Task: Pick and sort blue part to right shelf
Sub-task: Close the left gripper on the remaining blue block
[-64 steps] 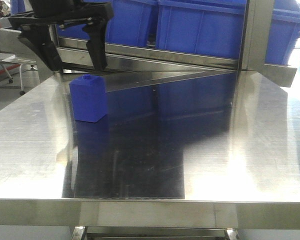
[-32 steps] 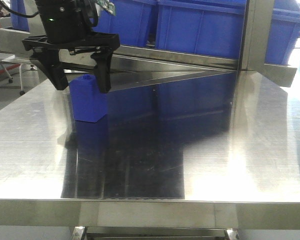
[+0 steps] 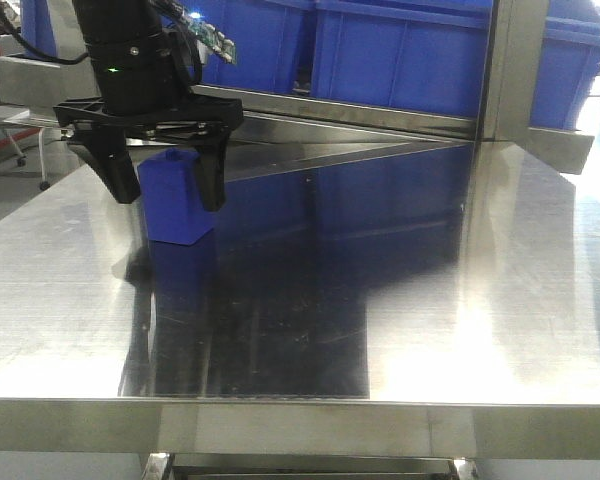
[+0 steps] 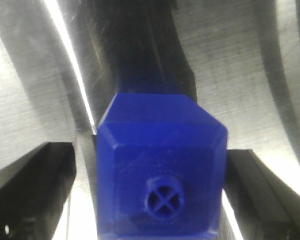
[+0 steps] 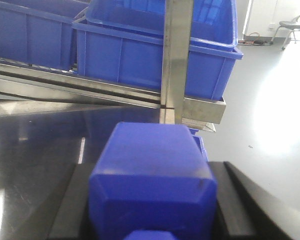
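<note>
My L gripper (image 3: 167,198) hangs w/ jaws apart, straddling the blue part (image 3: 170,215) standing at left rear of the steel table (image 3: 400,300). My R gripper (image 5: 152,165) is clamped on a second blue part (image 5: 150,192), facing blue shelf bins (image 5: 140,55).

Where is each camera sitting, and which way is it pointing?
Front: low before the table, facing the shelf; left gripper straddles the part.
Left wrist: straight down on that part, between its fingers.
Right wrist: facing the bins; right gripper holds a second part.
Front and left wrist share the part.
</note>
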`<state>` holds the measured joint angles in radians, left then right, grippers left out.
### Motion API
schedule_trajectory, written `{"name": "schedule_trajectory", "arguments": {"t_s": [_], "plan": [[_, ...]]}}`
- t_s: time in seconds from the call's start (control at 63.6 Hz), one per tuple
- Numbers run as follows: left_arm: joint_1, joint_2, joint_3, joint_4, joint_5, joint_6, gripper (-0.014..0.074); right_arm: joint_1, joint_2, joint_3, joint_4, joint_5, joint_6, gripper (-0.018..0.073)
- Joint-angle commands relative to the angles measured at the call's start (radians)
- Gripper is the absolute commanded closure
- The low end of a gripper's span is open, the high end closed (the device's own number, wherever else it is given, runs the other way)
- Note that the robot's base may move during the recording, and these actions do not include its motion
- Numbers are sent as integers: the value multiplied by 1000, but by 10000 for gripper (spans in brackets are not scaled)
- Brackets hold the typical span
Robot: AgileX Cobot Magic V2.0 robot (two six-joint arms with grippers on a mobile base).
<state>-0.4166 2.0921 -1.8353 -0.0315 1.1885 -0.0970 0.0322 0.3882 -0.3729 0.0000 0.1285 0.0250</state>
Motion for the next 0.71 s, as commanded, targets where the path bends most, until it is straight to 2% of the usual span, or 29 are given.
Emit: {"name": "schedule_trajectory", "arguments": {"t_s": [0.0, 0.22, 0.472, 0.692], "plan": [[-6, -60, -32, -3, -16, -10, -24, -7, 6, -30, 0, -101, -1, 146], [-6, -60, -32, -3, -16, -10, -16, -7, 6, -31, 0, -100, -1, 146], [-6, -60, -32, -3, -16, -10, 120, -7, 6, -31, 0, -100, -1, 146], [-6, -62, -32, -15, -3, -10, 201, -7, 6, -31, 0, -100, -1, 146]]}}
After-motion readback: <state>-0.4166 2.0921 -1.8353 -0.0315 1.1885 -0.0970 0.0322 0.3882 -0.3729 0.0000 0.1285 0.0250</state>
